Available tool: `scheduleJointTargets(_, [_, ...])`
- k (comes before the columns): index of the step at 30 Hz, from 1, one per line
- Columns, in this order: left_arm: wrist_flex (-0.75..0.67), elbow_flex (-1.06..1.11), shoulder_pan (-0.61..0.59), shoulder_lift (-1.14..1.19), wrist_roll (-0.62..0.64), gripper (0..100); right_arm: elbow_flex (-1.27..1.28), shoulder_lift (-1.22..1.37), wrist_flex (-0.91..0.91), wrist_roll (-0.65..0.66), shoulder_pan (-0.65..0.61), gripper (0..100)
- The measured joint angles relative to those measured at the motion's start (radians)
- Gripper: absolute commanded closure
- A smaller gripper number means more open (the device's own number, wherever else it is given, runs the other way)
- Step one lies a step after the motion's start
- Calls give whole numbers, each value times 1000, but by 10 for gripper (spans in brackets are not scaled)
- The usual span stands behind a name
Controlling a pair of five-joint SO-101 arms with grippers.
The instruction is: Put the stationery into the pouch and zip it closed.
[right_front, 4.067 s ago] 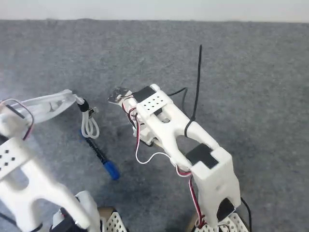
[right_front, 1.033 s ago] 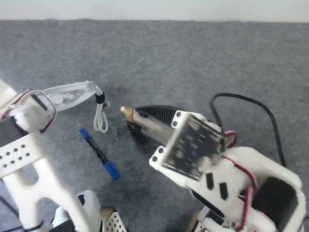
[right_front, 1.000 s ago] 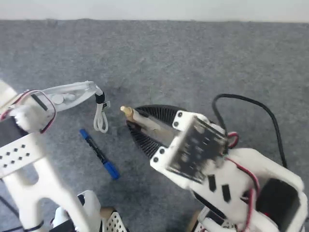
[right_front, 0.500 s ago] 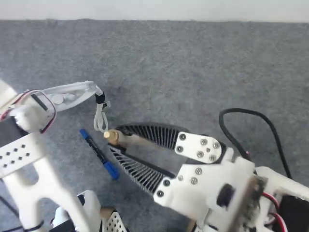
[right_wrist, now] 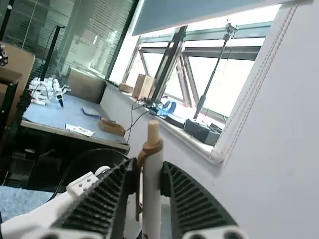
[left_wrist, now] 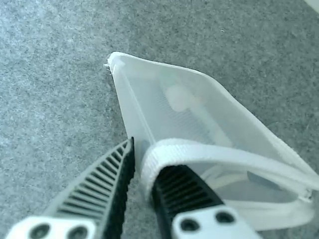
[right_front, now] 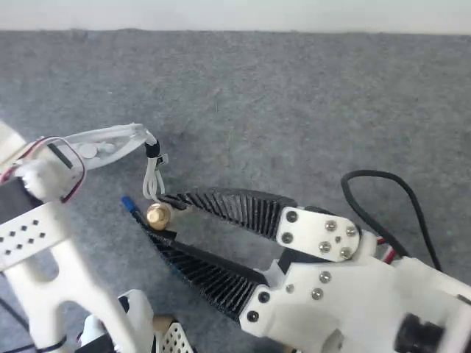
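Note:
A translucent white pouch (right_front: 99, 149) hangs over the table's left side, its mouth facing up. My left gripper (left_wrist: 144, 167) is shut on the pouch's rim (left_wrist: 199, 152), and a white item (left_wrist: 180, 97) lies inside. From the zipper end dangles a white loop strap (right_front: 152, 184). My right gripper (right_front: 163, 213) is raised high toward the camera and is shut on a white pen with a tan end (right_front: 157, 215). On the grey mat a blue pen (right_front: 129, 203) is mostly hidden under the black ribbed fingers (right_front: 221, 202).
The left arm's white frame (right_front: 44, 250) fills the lower left corner. A black cable (right_front: 383, 184) loops off the right arm. Grey mat (right_front: 294, 95) stretches open across the back and right.
My right gripper has lifted the white pen toward the camera and swung left, now covering most of the blue pen. The left arm and pouch have stayed put over the last second.

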Motion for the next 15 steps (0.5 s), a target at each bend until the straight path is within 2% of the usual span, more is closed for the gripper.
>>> scheduleJointTargets(15, [0,0,0,0,0,987,2,149,-175,0,0,991])
